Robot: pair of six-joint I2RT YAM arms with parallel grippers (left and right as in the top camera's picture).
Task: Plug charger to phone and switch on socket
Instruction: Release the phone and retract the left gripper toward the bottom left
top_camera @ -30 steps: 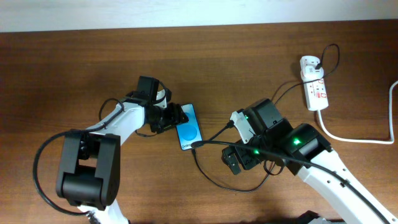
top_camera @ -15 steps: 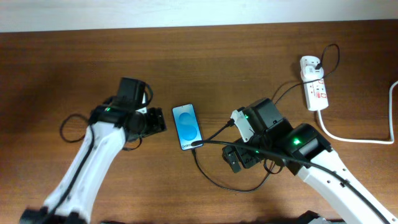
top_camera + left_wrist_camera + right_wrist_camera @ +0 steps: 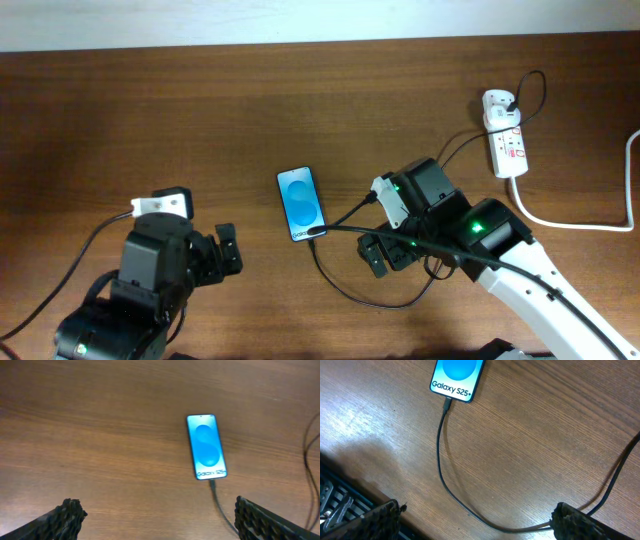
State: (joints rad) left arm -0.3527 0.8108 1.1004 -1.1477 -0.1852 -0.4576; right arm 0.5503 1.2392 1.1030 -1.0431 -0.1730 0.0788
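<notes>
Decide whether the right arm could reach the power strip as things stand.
Probably yes: the right claw is open and empty, and only the thin black cable lies between it and the power strip.

Table (image 3: 400, 100): brown wood grain, smooth, faint sheen under the light. Phone (image 3: 301, 203): glossy glass screen. Charger (image 3: 438, 450): thin black cable, matt, rubbery look. Socket (image 3: 507, 135): smooth white plastic, slight gloss. Right arm (image 3: 545, 290): smooth white plastic shell, matt black parts.
</notes>
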